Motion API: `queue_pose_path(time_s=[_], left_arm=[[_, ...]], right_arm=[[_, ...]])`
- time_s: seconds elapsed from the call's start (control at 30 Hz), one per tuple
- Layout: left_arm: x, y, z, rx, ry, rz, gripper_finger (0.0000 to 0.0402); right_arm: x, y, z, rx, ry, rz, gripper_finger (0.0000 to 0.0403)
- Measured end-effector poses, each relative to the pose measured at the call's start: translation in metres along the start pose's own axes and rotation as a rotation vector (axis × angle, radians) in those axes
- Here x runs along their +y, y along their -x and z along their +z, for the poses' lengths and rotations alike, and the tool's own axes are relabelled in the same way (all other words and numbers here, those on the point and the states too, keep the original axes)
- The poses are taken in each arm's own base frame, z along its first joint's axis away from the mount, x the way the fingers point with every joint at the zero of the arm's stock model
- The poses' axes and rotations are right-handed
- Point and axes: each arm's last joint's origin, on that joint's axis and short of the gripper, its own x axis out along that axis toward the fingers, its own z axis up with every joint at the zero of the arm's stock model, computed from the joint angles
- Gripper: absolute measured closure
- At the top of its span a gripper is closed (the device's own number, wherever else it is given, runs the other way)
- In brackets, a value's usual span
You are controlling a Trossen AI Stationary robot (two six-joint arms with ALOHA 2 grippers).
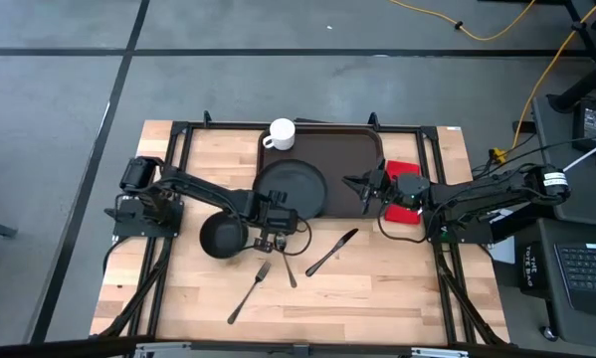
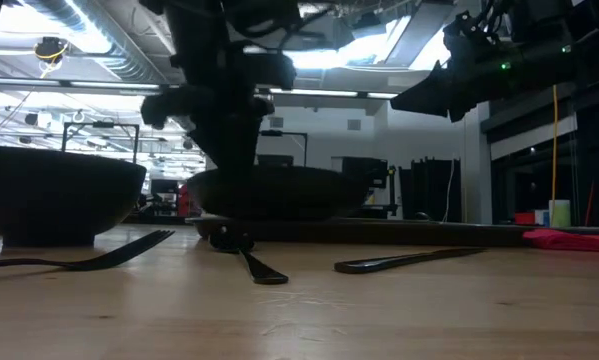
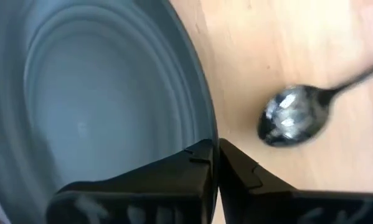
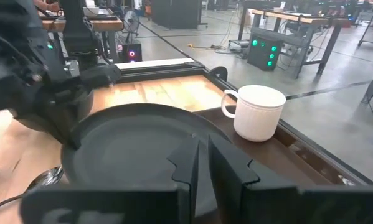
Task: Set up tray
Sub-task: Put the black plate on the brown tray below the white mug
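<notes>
The tray (image 1: 355, 149) lies flat at the table's (image 1: 377, 288) far edge. It looks stiff, light and slippery, so grab its raised rim. The left gripper (image 3: 214, 163) pinches the plate's (image 3: 80, 112) edge. The right gripper (image 4: 202, 163) hangs over the tray, nearly closed, empty.

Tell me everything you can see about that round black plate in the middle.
The plate is round, black and matte, looks like plastic, with faint concentric rings inside and a raised rim. It is empty. It is held partly over the brown tray, overhanging the tray's front left corner toward the wooden table. The left gripper is shut on its rim on the side nearest the black bowl. The white mug stands on the tray just behind it, apart.
</notes>
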Motion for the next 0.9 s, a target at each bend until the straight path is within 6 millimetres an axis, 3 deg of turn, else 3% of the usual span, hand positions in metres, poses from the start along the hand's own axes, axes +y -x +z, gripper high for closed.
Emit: queue_pose_path(time_s=[0.17,0.9], left_arm=[[0.002,-0.01,-0.001,0.028,0.007,-0.025,0.0399],[0.013,-0.021,-0.007,0.023,0.059,-0.05,0.0398]], right_arm=[[0.0,0.0,0.0,0.003,0.002,0.0,0.036],[0.0,0.0,-0.001,0.009,0.007,-0.002,0.036]])
